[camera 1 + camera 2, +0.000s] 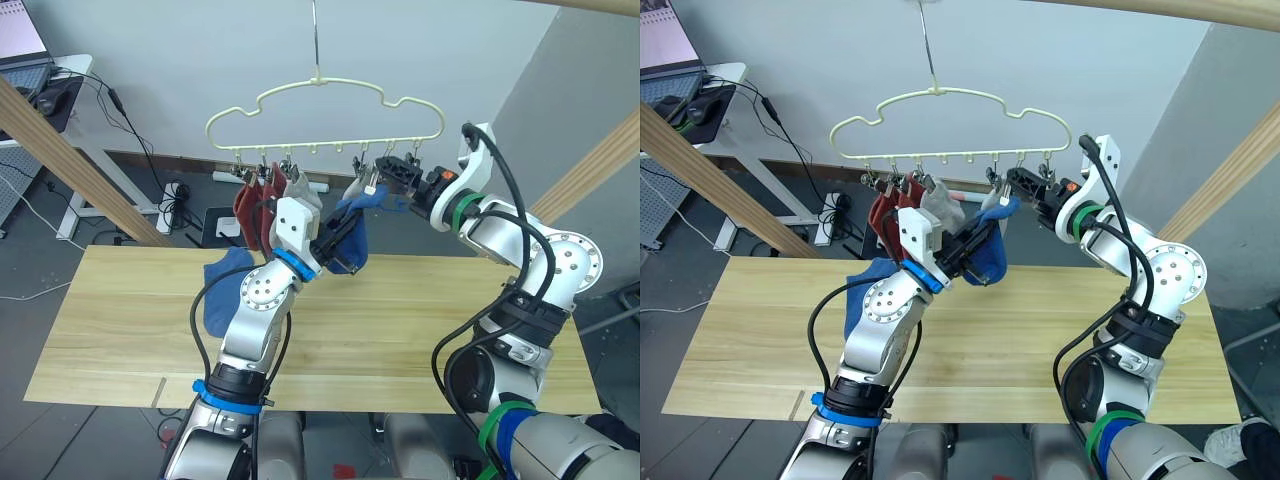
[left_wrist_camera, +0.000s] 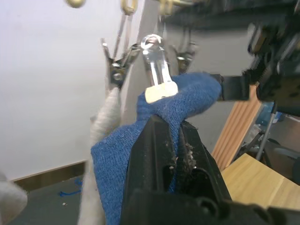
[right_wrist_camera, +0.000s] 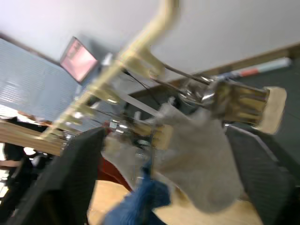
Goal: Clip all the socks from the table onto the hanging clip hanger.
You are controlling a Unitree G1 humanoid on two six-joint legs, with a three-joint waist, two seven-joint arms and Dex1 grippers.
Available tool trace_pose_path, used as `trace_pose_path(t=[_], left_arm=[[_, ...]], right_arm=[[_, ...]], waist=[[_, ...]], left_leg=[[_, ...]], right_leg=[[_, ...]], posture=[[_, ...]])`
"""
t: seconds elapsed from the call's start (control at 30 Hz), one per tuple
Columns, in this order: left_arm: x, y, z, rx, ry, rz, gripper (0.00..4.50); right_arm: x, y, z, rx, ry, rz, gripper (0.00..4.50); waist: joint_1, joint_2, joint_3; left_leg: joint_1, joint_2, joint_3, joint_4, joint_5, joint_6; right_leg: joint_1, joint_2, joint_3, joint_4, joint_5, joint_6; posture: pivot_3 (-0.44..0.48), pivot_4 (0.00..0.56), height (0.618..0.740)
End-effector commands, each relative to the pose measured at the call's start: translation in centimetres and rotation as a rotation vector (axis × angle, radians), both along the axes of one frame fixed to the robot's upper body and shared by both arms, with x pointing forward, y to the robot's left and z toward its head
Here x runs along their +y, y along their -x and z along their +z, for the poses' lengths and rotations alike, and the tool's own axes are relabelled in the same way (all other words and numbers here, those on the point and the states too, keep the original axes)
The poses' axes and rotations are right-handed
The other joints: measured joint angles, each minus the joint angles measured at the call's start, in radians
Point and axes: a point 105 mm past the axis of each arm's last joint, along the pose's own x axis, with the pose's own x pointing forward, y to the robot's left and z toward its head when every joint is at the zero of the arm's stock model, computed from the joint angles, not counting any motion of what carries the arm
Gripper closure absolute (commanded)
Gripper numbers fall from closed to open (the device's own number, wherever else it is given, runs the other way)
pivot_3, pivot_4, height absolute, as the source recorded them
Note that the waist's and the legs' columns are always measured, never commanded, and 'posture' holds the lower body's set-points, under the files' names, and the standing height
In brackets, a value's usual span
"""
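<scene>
Blue sock (image 2: 154, 117) in left claw (image 2: 176, 136), at clip (image 2: 157, 70) — hanger (image 1: 320, 105)

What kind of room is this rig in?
Likely a lab or office test space: pale wooden plank table, cream-yellow wire clip hanger hung overhead, white desk with trailing black cables.

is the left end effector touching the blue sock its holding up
Touching. The left wrist view shows the left end effector with its black fingers pinched on the blue sock, fabric bunched between them just below a metal clip.
</scene>
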Motion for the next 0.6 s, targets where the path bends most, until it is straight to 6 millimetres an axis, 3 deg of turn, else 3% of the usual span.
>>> trace_pose_path(t=[0.03, 0.13, 0.3, 0.37, 0.47, 0.5, 0.6], left_arm=[[-0.7, 0.2, 0.6, -0.018, 0.019, -0.031, 4.24], [-1.1, 0.3, 0.3, 0.038, 0.046, -0.075, 3.41], [-2.0, 1.3, -2.0, 0.279, 0.127, -0.225, 1.93], [-1.8, 1.7, -3.0, 0.374, 0.156, -0.253, 1.31], [-0.6, 1.9, -2.9, 0.421, 0.181, -0.247, 0.35], [0.2, 1.9, -2.7, 0.413, 0.167, -0.23, 0.35], [2.5, 2.2, -1.8, 0.336, 0.078, -0.179, 0.33]], right_arm=[[-0.3, 2.7, 1.5, -0.178, 0.094, 0.063, 0.01], [-0.8, 3.8, 0.6, -0.243, 0.223, 0.045, 0.0], [-1.6, 4.3, -2.4, -0.323, 0.458, -0.099, 0.0], [-1.6, 4.2, -3.6, -0.363, 0.536, -0.155, 0.0], [-1.5, 3.8, -4.5, -0.402, 0.572, -0.257, 0.0], [-1.5, 3.5, -4.4, -0.407, 0.554, -0.304, 0.0], [-0.9, 3.0, -4.0, -0.44, 0.534, -0.399, 0.58]], waist=[[0.0, 0.0, 0.0], [-0.002, 0.0, 0.0], [-0.008, 0.0, 0.0], [-0.017, 0.0, 0.0], [-0.03, 0.0, 0.0], [-0.033, 0.0, 0.0], [-0.036, 0.0, 0.0]], left_leg=[[0.0, 0.0, 0.0, 0.0, 0.0, 0.0], [0.0, 0.0, 0.0, 0.0, 0.0, 0.0], [0.0, 0.0, 0.001, 0.0, 0.0, 0.0], [0.0, 0.0, 0.001, 0.0, 0.0, 0.0], [0.001, 0.0, 0.001, 0.0, 0.0, 0.0], [0.002, 0.0, 0.001, 0.001, 0.0, 0.0], [0.003, 0.001, 0.001, 0.001, 0.0, 0.0]], right_leg=[[0.0, 0.0, 0.0, 0.0, 0.0, 0.0], [0.0, 0.0, 0.001, -0.001, 0.0, 0.0], [0.0, 0.0, 0.001, -0.001, 0.0, 0.001], [0.0, 0.0, 0.002, 0.0, 0.0, 0.001], [0.0, 0.001, 0.002, 0.001, 0.0, 0.001], [0.0, 0.001, 0.002, 0.002, 0.0, 0.001], [0.0, 0.002, 0.003, 0.003, 0.0, 0.001]], posture=[[-0.001, 0.273, 0.74], [-0.014, 0.278, 0.74], [-0.024, 0.285, 0.74], [-0.024, 0.285, 0.74], [-0.028, 0.287, 0.74], [-0.017, 0.293, 0.74], [-0.009, 0.298, 0.74]])
